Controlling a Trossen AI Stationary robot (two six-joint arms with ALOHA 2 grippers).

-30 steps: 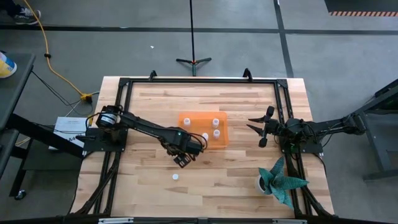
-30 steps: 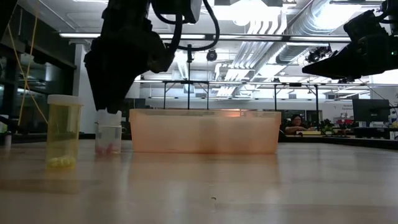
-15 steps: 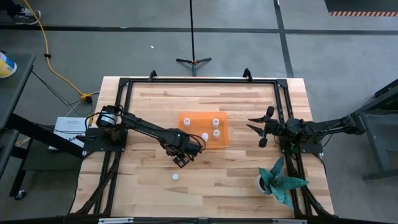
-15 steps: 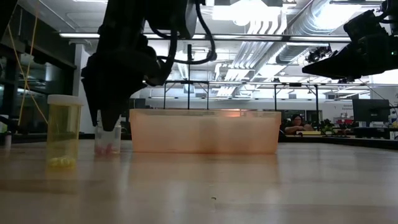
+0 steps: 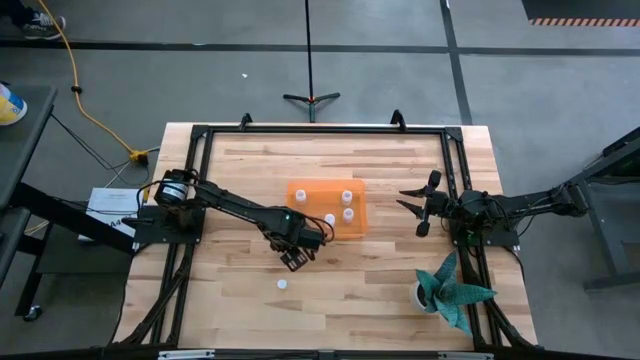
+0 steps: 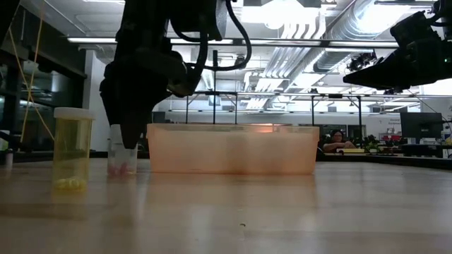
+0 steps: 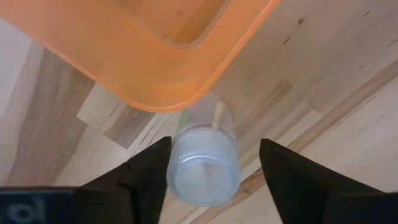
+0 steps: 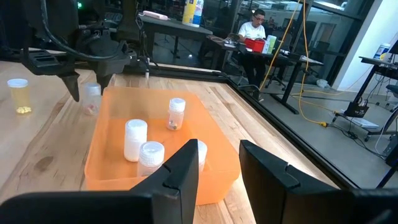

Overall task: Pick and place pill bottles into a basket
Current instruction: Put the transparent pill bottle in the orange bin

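Note:
The orange basket (image 5: 327,208) sits mid-table with several white-capped pill bottles standing in it (image 8: 135,138). One small clear bottle (image 7: 202,168) stands upright on the table just outside the basket's near left corner (image 7: 168,93); it also shows in the low view (image 6: 123,159). My left gripper (image 7: 214,177) is open and low over this bottle, one finger on each side of it. A yellow bottle (image 6: 72,148) stands alone nearer the table's near edge (image 5: 282,284). My right gripper (image 5: 420,205) waits open at the table's right side. My left gripper points down with its fingers on either side of the clear bottle's upper body. One finger (image 7: 149,177) lies right against the bottle's side, and I cannot tell whether it touches. The other finger (image 7: 289,180) stands apart from it. The bottle stands on the table.
A teal leafy plant in a white pot (image 5: 450,290) stands at the near right corner. The basket's wall is right beside the clear bottle. Bare wood lies on the near side of the basket and along the far side (image 5: 320,150).
My left gripper has gone down over the clear bottle beside the basket, so that its fingers now reach down past the bottle's cap. The bottle has stayed where it was.

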